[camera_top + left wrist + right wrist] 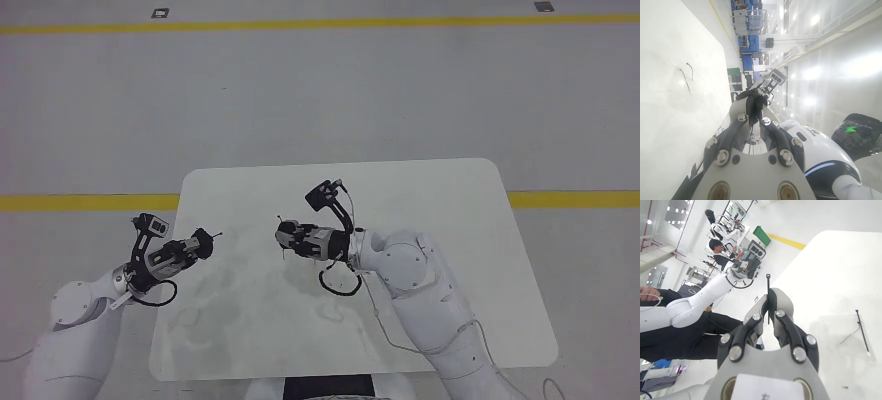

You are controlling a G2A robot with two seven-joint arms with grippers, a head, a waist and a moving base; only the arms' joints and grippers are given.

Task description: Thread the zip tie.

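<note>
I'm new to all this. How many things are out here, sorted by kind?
Zip ties: 4 (held tie in the right gripper; thin tie, seemingly, in the left gripper; curved loose tie and second loose tie on the table)
Grippers: 2
Table: 1
Total: 7

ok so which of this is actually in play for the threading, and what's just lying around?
In play:
zip tie, upright in the shut fingers of the right gripper
left gripper, shut on a thin dark strip, probably a second tie

Lying about:
curved loose tie and another loose tie beside it, flat on the table
</note>
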